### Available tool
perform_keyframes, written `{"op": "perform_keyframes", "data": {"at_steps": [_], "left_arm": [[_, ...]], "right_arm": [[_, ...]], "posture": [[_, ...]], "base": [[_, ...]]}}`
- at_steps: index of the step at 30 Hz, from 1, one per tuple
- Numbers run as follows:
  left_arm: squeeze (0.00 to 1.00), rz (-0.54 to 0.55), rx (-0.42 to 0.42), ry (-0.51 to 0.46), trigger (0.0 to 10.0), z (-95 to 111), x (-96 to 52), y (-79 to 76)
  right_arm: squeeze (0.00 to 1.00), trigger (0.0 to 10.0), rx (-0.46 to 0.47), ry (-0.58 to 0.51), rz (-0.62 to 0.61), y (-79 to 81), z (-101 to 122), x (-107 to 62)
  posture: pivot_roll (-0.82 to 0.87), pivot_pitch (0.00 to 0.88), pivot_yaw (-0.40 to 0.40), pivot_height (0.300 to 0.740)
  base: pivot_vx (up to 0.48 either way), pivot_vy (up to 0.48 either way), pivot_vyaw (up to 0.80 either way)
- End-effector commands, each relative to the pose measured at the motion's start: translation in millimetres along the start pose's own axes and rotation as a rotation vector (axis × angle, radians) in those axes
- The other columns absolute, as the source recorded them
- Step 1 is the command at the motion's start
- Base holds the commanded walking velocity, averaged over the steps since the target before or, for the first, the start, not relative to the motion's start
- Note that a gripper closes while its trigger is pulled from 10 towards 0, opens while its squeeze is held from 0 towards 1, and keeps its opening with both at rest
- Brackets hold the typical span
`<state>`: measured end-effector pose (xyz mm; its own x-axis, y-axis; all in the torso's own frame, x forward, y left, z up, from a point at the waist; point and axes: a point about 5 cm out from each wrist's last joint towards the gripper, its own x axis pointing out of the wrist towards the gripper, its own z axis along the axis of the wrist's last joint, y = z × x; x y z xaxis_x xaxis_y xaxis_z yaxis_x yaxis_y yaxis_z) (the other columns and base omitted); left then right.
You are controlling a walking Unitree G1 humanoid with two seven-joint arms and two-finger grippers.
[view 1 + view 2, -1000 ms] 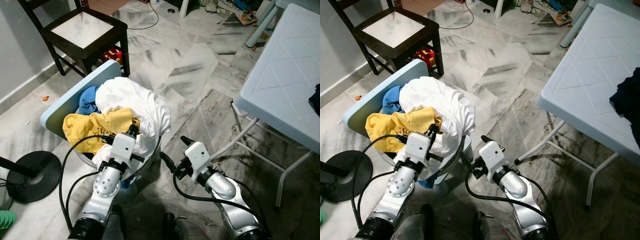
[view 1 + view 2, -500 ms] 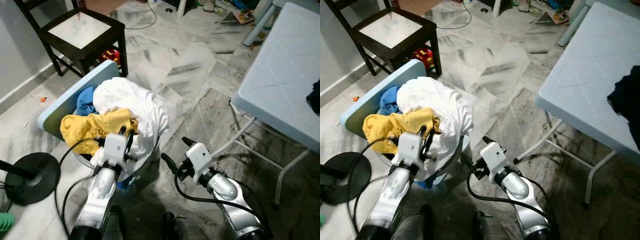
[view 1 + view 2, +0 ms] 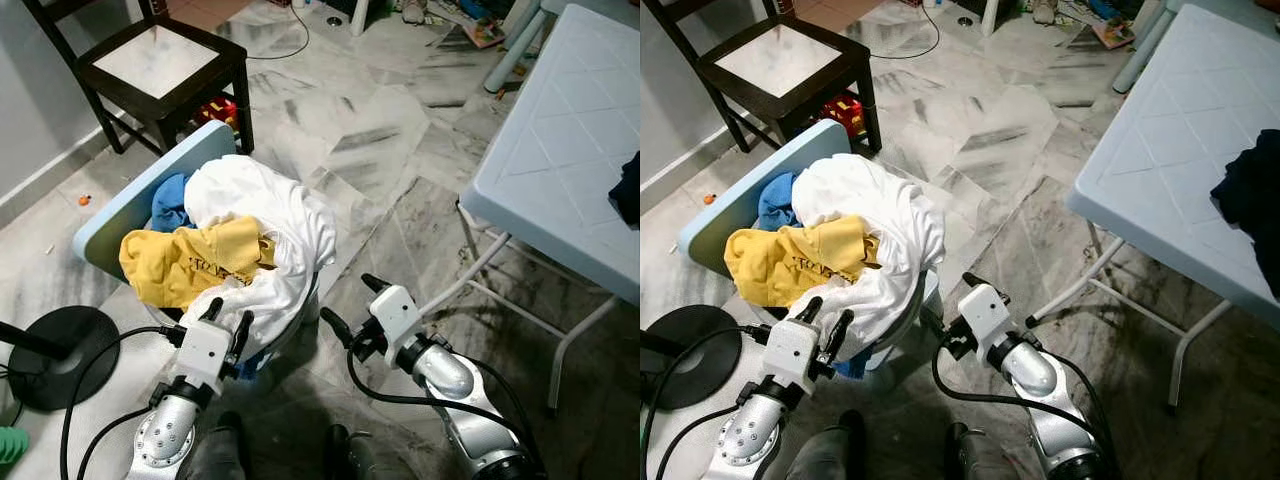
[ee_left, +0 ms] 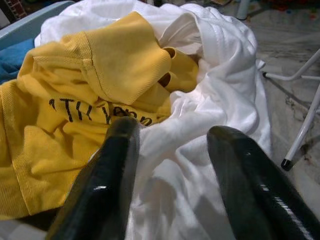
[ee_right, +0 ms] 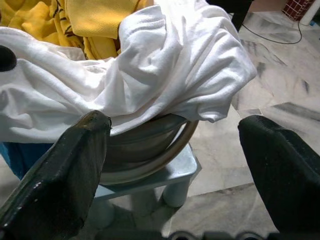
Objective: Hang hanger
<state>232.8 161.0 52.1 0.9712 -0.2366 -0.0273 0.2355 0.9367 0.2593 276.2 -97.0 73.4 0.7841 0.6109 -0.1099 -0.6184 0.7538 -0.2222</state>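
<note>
You are looking down at a laundry pile heaped in a basin (image 5: 150, 150) that is sitting on a small pale blue stool (image 5: 170, 175), and both of your arms are reaching toward it from below. Your left gripper (image 3: 224, 322) is hovering just at the near edge of the white garment (image 3: 270, 215), its two fingers (image 4: 112, 165) spread apart and holding nothing; in the left wrist view the white cloth and the yellow shirt (image 3: 190, 262) are lying right beyond the fingertips, which suggests you are lining up to sort through the clothes. Your right gripper (image 3: 347, 305) is waiting beside the basin, off to the right of the pile, with its fingers spread wide and empty, seemingly kept clear so it is not snagging the fabric. No hanger can be made out anywhere in these views; if one is here, it may be lying buried under the clothes, so the task looks to be at its very start. A blue garment (image 3: 175, 200) is peeking out behind the yellow one, against a pale blue board (image 3: 125, 205) leaning at the back. The floor (image 3: 380, 130) is grey marbled tile with scuffs and clutter at the far end. A dark wooden chair (image 3: 165, 65) is standing beyond the pile, a white folding table (image 3: 560, 170) is filling the right side with a dark cloth (image 3: 1250, 200) on it, and a round black stand base (image 3: 50, 355) is resting on your left.
</note>
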Motion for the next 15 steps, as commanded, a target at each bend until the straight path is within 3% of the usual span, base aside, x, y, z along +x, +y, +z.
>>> {"op": "perform_keyframes", "data": {"at_steps": [1, 7, 15], "left_arm": [[1.0, -0.015, -0.004, 0.04, 10.0, -6.9, -3.2, -4.6], [1.0, 0.028, -0.003, 0.113, 10.0, -25.9, 7.4, 3.9], [1.0, 0.059, -0.03, 0.063, 10.0, -10.9, 19.0, 11.3]], "right_arm": [[0.0, 10.0, 0.005, 0.023, 0.01, 3.2, -6.9, -3.2], [0.0, 10.0, 0.0, 0.03, 0.005, 2.9, -8.6, -6.2], [0.0, 10.0, -0.003, 0.033, 0.0, 3.3, -9.2, -8.0]], "posture": [[0.06, 0.27, -0.12, 0.74], [0.04, 0.268, -0.115, 0.74], [0.03, 0.268, -0.112, 0.74]], "base": [[0.0, 0.0, 0.0], [0.0, 0.0, 0.0], [0.0, 0.0, 0.0]]}}
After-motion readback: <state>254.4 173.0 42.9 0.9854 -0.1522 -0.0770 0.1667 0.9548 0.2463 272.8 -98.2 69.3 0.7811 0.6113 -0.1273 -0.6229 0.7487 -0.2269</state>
